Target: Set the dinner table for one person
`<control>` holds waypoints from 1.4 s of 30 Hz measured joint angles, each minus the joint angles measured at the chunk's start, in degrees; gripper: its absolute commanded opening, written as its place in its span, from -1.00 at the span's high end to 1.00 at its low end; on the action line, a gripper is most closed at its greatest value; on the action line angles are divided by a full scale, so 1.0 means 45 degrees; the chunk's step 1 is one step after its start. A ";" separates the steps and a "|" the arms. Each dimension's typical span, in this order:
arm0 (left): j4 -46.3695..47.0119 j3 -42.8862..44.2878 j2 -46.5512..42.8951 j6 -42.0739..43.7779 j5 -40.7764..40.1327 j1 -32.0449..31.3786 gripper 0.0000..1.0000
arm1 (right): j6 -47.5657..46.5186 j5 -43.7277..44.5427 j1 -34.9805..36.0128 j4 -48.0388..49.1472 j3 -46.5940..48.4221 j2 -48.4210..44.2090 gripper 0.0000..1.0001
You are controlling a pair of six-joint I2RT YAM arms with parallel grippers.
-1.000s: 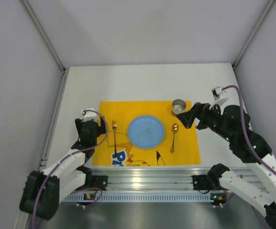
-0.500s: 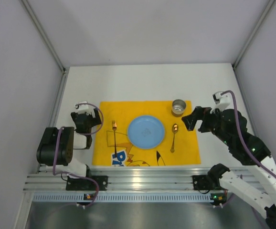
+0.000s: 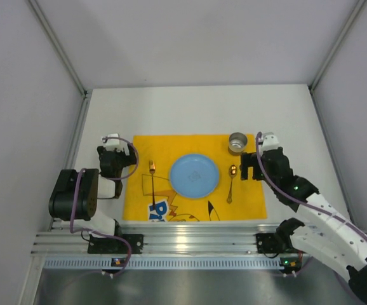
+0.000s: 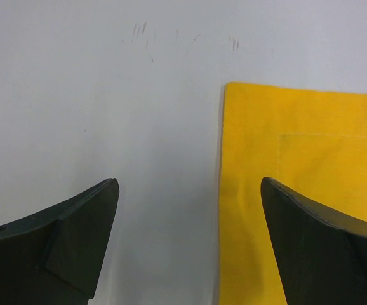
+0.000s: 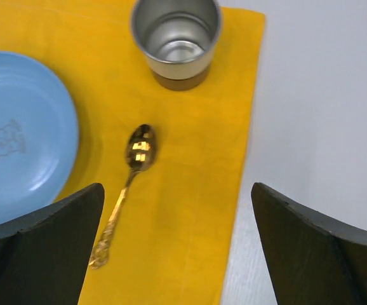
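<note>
1. Broadly, the dinner table (image 3: 190,108) is a white, flat top running from the arm bases to the back wall. Bare strips show on both sides, with a wide bare band at the far end.
2. Yellow mat (image 3: 250,194): lies flat on the near middle of the table, between the two arms, with its long axis left to right.
3. Blue plate (image 3: 194,176): sits at the mat's centre. The fork (image 3: 152,184) lies to its left and the spoon (image 3: 230,183) to its right, both with their long axes near to far.
4. Metal cup (image 3: 238,142): upright at the mat's far right corner, just beyond the spoon's bowl.
5. Right gripper (image 5: 177,187): fingers spread wide and empty, over the mat's right edge. The spoon lies toward its left finger and the cup ahead. This arm is the nearer to both.
6. Left gripper (image 4: 188,184): spread and empty, straddling the mat's left edge near its far corner. The fork is off to its right.
7. Judgement: the place looks fully laid. Open room for each arm lies outboard over bare table, and the cup is the thing likeliest to be knocked.
</note>
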 measured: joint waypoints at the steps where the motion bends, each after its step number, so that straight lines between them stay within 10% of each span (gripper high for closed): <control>1: 0.0000 0.0000 0.0000 0.0019 0.0015 0.0000 -0.97 | -0.0491 -0.0029 -0.0301 0.0748 -0.0515 0.0010 -0.99; 8: 0.0005 0.0000 0.0000 0.0078 0.0165 0.0000 -0.97 | -0.2705 -0.0801 -0.5061 0.5911 -0.4347 0.0257 -1.00; 21: 0.0024 0.0015 0.0005 0.0126 0.0233 0.0000 -0.97 | -0.4265 -0.4090 -0.7305 1.7772 -0.5285 0.8252 -0.99; 42: 0.0097 0.0024 0.0005 0.0165 0.0238 0.0000 -0.97 | -0.4187 -0.5391 -0.7941 2.0021 -0.5285 0.8578 -0.99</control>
